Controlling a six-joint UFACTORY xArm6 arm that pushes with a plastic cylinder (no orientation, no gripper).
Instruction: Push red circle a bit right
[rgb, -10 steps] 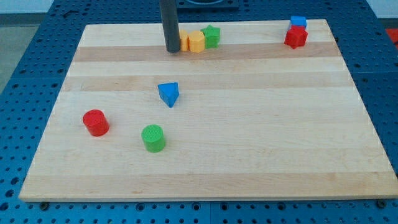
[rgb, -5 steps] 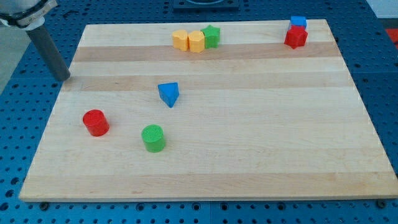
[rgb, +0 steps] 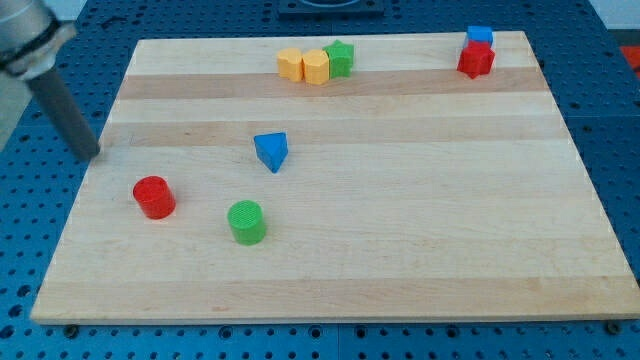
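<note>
The red circle is a short red cylinder near the left edge of the wooden board. My tip is at the board's left edge, up and to the left of the red circle, with a clear gap between them. The rod slants up toward the view's top left.
A green circle lies right of the red circle. A blue triangle sits above it. Two yellow blocks and a green block line the top edge. A blue block and a red block sit at the top right.
My tip moved from the yellow blocks at the top across to the board's left edge, then down a little toward the red circle. No block has moved.
</note>
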